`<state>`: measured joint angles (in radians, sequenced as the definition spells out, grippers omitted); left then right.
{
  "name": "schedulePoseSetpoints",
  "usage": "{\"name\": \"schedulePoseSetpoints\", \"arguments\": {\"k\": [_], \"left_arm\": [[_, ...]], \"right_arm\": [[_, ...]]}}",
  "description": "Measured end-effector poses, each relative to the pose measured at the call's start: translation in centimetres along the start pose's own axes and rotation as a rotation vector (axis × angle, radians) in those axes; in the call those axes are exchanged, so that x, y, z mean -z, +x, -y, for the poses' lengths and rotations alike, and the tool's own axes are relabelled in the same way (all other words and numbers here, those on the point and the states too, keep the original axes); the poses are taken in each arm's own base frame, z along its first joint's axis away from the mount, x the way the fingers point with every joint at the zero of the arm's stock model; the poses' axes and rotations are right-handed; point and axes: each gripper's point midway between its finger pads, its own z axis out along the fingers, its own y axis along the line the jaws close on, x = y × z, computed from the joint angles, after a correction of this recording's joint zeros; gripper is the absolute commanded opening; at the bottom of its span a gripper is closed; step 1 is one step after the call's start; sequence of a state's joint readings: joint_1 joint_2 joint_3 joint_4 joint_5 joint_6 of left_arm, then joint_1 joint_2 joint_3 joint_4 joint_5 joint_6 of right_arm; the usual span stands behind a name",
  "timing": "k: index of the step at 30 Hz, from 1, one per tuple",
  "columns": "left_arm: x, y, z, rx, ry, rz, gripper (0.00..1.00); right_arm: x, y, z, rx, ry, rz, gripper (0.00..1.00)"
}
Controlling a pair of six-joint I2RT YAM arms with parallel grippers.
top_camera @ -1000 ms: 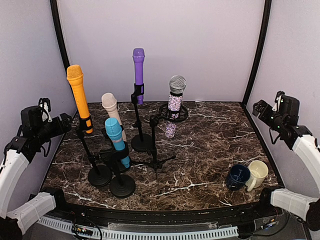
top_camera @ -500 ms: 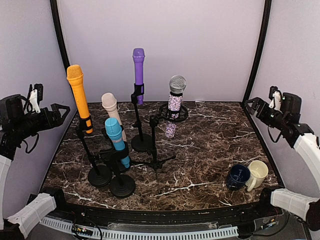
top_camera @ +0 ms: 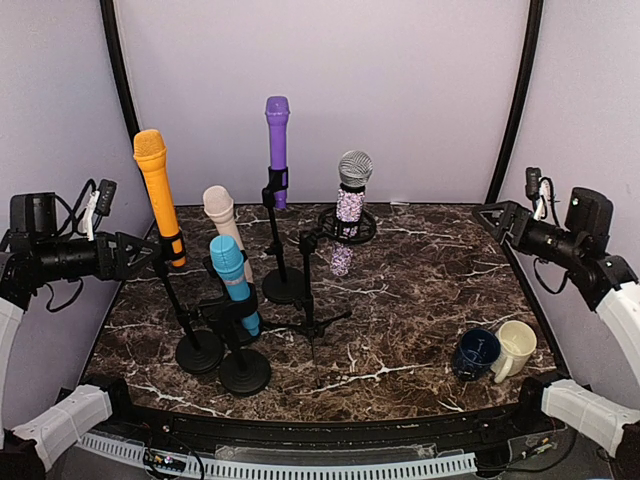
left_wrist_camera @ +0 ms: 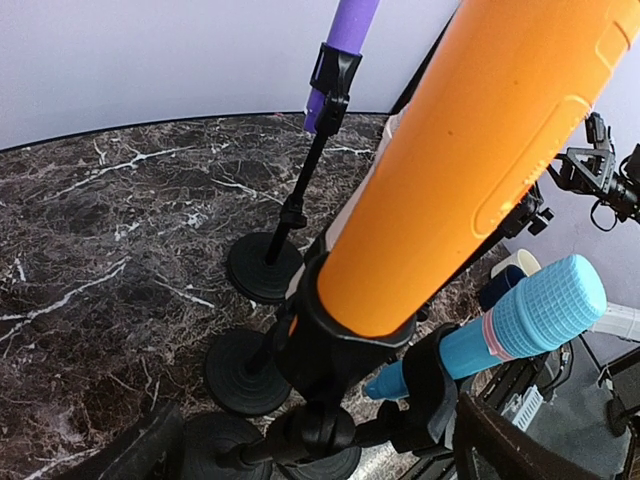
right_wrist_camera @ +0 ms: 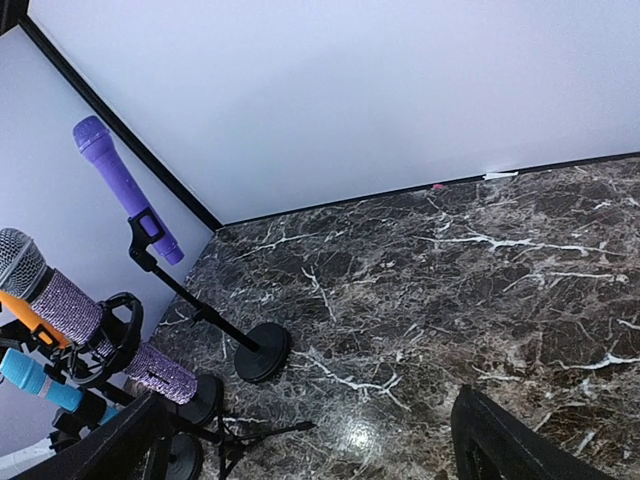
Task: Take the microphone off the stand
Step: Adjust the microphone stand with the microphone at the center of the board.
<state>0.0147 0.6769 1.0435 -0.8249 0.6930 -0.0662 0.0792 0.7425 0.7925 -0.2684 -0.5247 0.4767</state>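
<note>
Top external view: the orange microphone leans in its stand at the table's left edge. The left gripper, fingers spread wide, is level with and just beside its lower end. A second ago this gripper was back by the wall. The cream microphone and blue microphone crowd the right side. The right gripper, also spread, hangs over bare table.

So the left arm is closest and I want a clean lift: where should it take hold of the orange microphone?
Probably grip the orange microphone on its straight body just above the black clip, coming from the left, where the open left gripper faces it. The body is tilted, so angle the grip to close squarely across it; the blue microphone crowds the right side.
</note>
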Motion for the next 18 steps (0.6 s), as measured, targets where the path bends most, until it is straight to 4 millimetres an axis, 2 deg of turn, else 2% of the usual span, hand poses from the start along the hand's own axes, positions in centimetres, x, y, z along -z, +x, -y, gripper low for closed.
{"name": "schedulePoseSetpoints", "arguments": {"k": [7,15,18], "left_arm": [[-0.2,1.1,0.3,-0.021,0.031,-0.039,0.93],[-1.2,2.6,-0.2,-0.007,0.057,-0.085,0.66],[-1.4,2.5,-0.2,-0.021,0.064,-0.081,0.60]], "right_arm": [[0.6,0.1,-2.2,0.017,-0.071,-0.006,0.98],[2.5,-3.1,-6.2,0.053,-0.172,0.070,0.99],[2.6,-3.8,-7.5,0.060,-0.210,0.073,0.98]]}}
